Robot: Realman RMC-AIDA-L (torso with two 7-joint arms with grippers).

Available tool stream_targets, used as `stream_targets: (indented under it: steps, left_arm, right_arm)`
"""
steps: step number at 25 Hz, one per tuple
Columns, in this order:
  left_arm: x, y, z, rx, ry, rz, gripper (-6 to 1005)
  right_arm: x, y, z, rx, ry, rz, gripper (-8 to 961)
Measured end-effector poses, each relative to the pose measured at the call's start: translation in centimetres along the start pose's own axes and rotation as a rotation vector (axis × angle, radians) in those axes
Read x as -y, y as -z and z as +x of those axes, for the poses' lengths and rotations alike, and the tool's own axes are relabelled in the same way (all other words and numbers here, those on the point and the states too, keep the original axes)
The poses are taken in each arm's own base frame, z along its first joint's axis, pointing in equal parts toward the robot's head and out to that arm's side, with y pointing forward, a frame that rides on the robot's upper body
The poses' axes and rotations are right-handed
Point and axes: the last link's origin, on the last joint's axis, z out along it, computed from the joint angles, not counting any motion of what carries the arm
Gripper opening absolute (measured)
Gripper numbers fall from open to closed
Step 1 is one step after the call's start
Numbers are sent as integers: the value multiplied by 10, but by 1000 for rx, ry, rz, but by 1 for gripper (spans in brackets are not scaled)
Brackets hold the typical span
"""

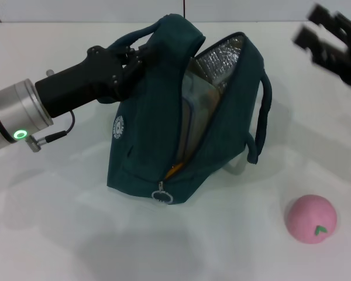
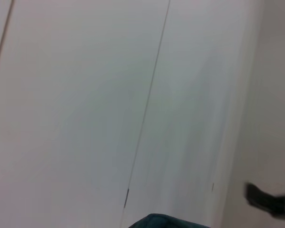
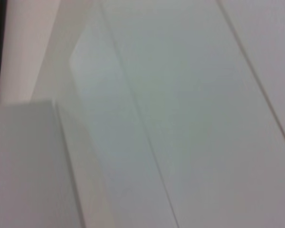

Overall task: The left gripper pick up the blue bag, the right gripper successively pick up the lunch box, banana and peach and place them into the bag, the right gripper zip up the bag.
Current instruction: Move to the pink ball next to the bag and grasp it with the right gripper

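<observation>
Item 1, blue bag (image 1: 146,146): stands mid-tabletop, mouth unzipped and gaping toward the right edge, silver lining showing. I read the pale block inside as the lunch box (image 1: 194,102), with a sliver of yellow-orange near the zipper's lower end that may be the banana (too little shows to be sure). Zipper pull ring (image 1: 162,194) hangs at the bag's near end.

Item 2, left gripper (image 1: 127,58): reaches in from the left edge, closed on the fabric of the bag's left side and holding the bag upright.

Item 3, right gripper (image 1: 330,38): raised near the far right corner, well apart from everything; it appears empty, and its jaws stand open.

Item 4, peach (image 1: 311,218): pink, alone near the tabletop's near right corner, well apart from the bag.

Step in hand, as I judge it: fetching the peach. I would bring the right gripper down squarely over the fruit, close across its widest part since it is round and will roll, then carry it in through the high part of the opening, clear of the loose strap (image 1: 263,117).

Views: only the head camera shows bag, peach and both arms. The left wrist camera gives blank surface, a sliver of the bag's top and a dark shape that is probably the right gripper; the right wrist camera shows nothing of the task.
</observation>
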Motion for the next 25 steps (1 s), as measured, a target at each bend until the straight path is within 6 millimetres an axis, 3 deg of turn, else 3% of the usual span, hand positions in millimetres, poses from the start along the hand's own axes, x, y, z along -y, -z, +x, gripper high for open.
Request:
stream_targets:
  steps: [9,14,19,25]
  left_arm:
    - [1,8,-3,0,5,22,34]
    - [1,8,-3,-1,3,25,34]
    - [1,4,-1,-6,2,14,34]
    - [0,3,-1,-8,-3,10,35]
  right_arm:
    - [-28,82,29,-393,45,-122,870]
    - [-34,118,49,-501,80,-43,870]
    - [-33,132,60,-532,108,42,869]
    - [-33,127,76,-599,120,34,869]
